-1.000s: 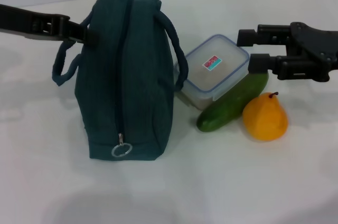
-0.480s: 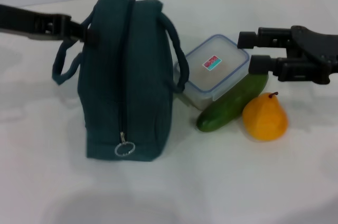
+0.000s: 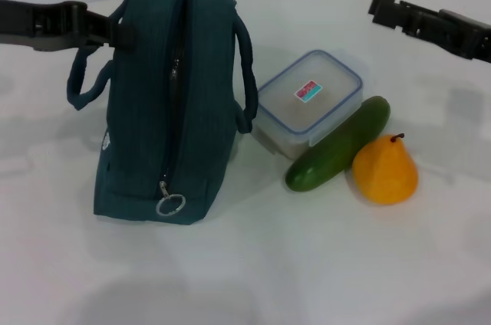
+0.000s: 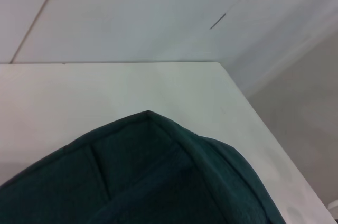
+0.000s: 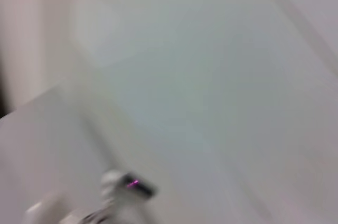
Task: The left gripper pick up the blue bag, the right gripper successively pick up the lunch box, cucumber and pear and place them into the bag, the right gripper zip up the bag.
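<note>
The blue bag (image 3: 165,110) is gripped by a handle in the closed left end effector (image 3: 115,32), apparently for loading; the right end effector (image 3: 383,9) (finger state unclear) is held above the table to the right of the lunch box (image 3: 308,104).

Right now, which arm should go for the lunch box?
Right. The right gripper hangs free above the table's right side, with the lunch box on that side. The left gripper is at the blue bag by its handle, which stands between it and the box.

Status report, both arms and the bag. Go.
Left tool at the blue bag by its handle, bag tilted, zipper open. Right tool high, apart from the lunch box, cucumber and pear. Nothing in the way.
</note>
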`<state>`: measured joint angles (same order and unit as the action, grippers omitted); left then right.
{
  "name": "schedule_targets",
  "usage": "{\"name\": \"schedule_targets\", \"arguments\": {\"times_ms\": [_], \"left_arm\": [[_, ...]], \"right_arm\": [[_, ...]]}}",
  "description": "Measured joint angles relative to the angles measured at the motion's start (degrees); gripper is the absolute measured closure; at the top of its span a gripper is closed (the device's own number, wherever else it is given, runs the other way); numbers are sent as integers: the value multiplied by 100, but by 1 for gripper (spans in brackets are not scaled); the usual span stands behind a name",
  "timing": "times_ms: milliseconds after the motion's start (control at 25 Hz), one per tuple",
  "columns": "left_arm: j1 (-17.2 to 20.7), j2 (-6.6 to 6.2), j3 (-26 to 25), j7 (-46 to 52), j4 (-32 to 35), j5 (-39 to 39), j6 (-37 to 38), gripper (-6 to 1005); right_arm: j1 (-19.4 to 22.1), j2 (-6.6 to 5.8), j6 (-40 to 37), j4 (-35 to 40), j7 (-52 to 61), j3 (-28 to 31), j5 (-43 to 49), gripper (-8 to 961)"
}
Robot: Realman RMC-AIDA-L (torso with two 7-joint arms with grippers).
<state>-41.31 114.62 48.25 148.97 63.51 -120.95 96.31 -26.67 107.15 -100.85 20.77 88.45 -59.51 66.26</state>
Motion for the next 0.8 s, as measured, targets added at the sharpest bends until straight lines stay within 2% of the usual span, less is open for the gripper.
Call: {"name": "schedule_targets", "arguments": {"times_ms": [80,160,520,640,800], "left_arm": [[29,15,-1,-15,-1,0,-24,944],[50,24,-2,-20,-3,5,-53,944],[91,59,-15,-106,-13,15,-118,944],[115,60,-17,-168,-14,16,-156,944],[124,60,-18,-212,-23,19,-171,944]], "right_arm": [[33,13,236,-167,26,147,-19,293],[127,83,597,-312,46,398,-31,293],[493,687,2225,-357,46,1383,-35,293],[503,774,2498,-400,50,1530,-46,293],[390,800,2767,-764,69,1587,-232,294]]}}
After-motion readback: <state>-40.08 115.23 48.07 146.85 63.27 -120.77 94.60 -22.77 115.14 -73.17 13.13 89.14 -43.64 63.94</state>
